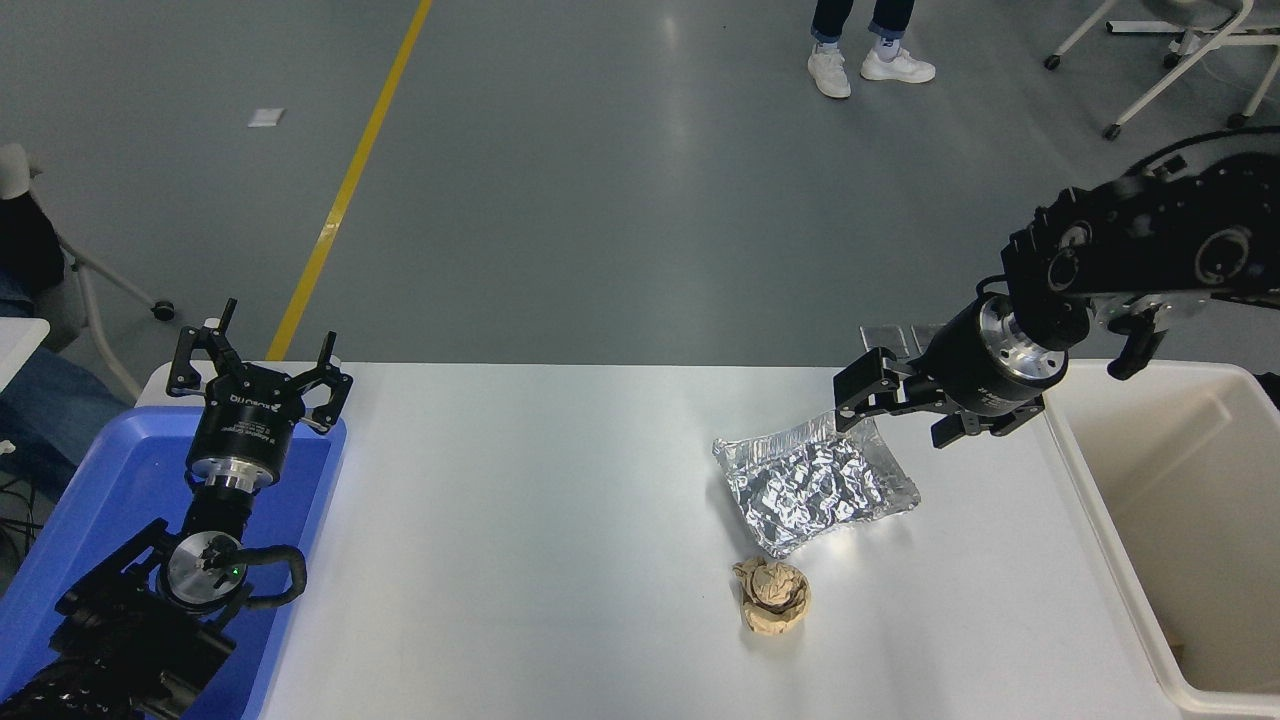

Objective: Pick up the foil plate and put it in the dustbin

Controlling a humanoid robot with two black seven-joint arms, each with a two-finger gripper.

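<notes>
Two arms show, but only the right gripper is near the work: its jaws are spread at the far right corner of the foil plate, still high above it. From the jaws the plate lies toward the camera and to the left, flat on the white counter, long axis running diagonally. A crumpled brown paper ball sits just beyond its near edge. The dustbin waits behind the jaws, rightward. The left gripper is parked, jaws spread, over a blue tray.
</notes>
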